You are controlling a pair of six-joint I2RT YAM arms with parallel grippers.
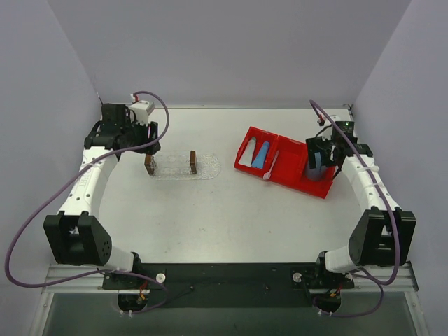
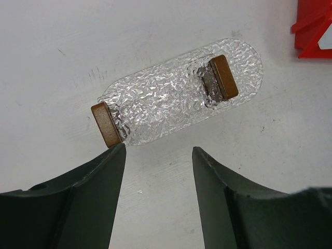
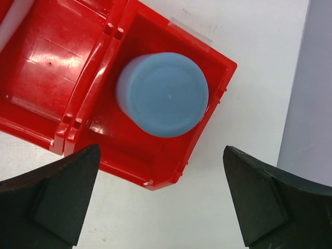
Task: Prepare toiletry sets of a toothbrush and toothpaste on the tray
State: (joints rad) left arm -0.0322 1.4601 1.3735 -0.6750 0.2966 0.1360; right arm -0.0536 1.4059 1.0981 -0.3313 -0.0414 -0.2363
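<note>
The transparent bumpy tray lies left of centre with two brown blocks on it and nothing else; it also shows in the left wrist view. My left gripper is open and empty, just short of the tray's left end. The blue toothpaste tube and the white-grey tube lie in the red bin's left compartment. The toothbrush lies across the bin's left divider. My right gripper is open and empty above the bin's right compartment.
The red three-compartment bin sits right of centre, with a round blue cup standing in its right compartment. Grey walls enclose the table on the left, back and right.
</note>
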